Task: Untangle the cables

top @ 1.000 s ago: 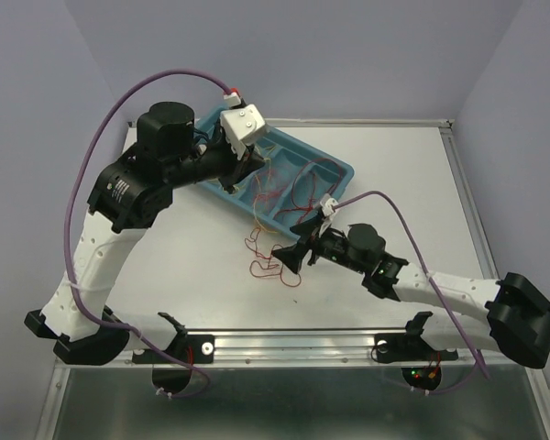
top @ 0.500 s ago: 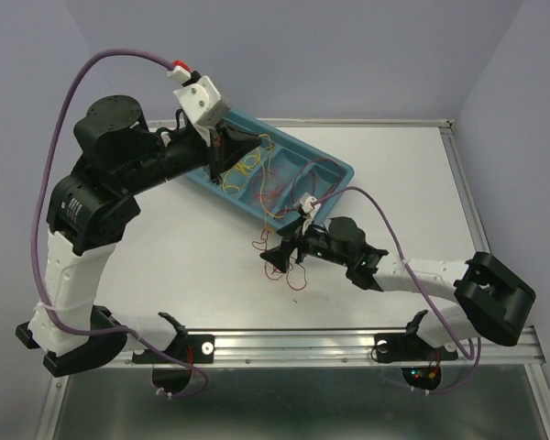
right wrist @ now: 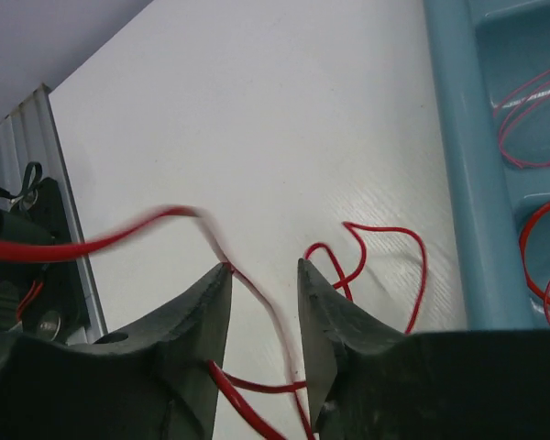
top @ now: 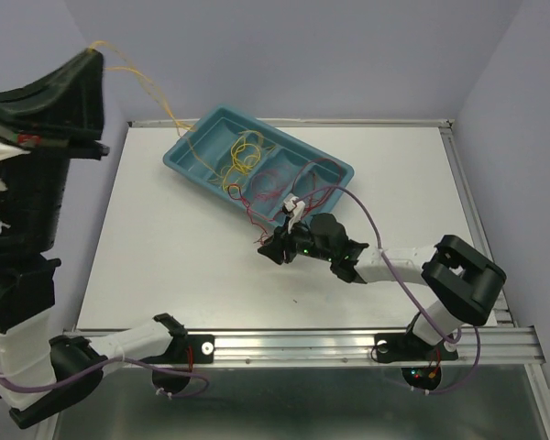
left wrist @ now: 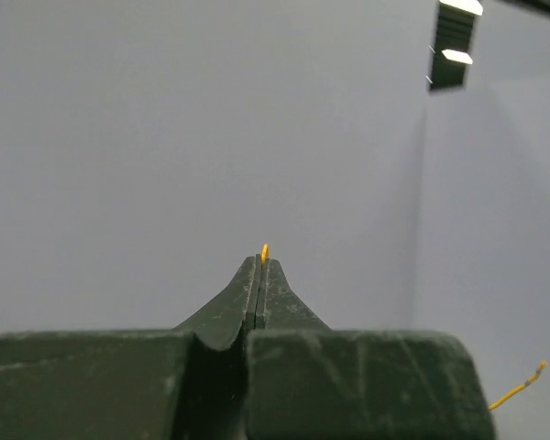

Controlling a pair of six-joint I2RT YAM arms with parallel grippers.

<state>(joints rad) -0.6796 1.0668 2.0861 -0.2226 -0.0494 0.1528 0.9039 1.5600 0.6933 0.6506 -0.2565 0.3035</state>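
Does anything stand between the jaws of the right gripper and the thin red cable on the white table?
Nothing visible does. The thin red cable passes through the gap between the right gripper's open jaws, above the white table.

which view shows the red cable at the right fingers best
Right wrist: the red cable runs close up between the open right fingers. Top external shows it only as faint strands by the tray. Left wrist shows none, just a yellow cable tip in the shut left fingers.
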